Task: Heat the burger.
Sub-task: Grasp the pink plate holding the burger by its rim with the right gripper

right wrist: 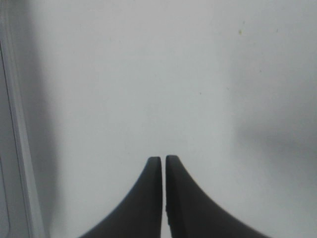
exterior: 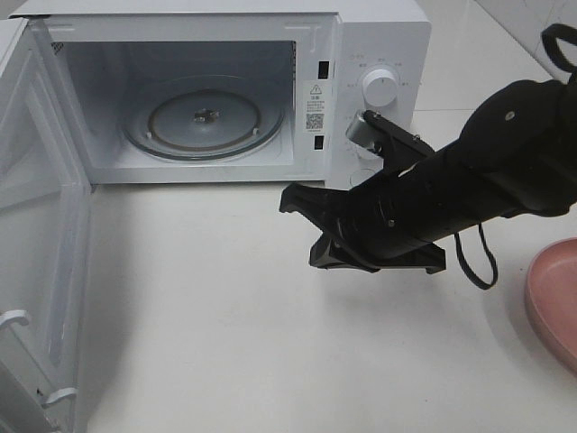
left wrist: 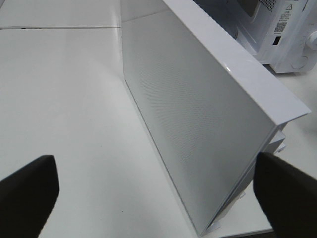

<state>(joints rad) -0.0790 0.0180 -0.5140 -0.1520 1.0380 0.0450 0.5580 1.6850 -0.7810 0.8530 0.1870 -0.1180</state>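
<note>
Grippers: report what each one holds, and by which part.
Nothing is held. The right gripper has its jaws shut together over the table, nothing between them. The left gripper is wide open, facing the microwave door, gripping nothing.

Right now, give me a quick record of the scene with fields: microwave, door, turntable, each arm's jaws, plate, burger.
microwave: white, standing on the table, nothing in the cavity
door: swung open to the left
turntable: glass, bare
left gripper: jaws wide open, facing the door's outer side, holding nothing
right gripper: jaws shut, nothing between them, over the table in front of the microwave
pink plate: at the right edge, only partly in view
burger: not in any view
</note>
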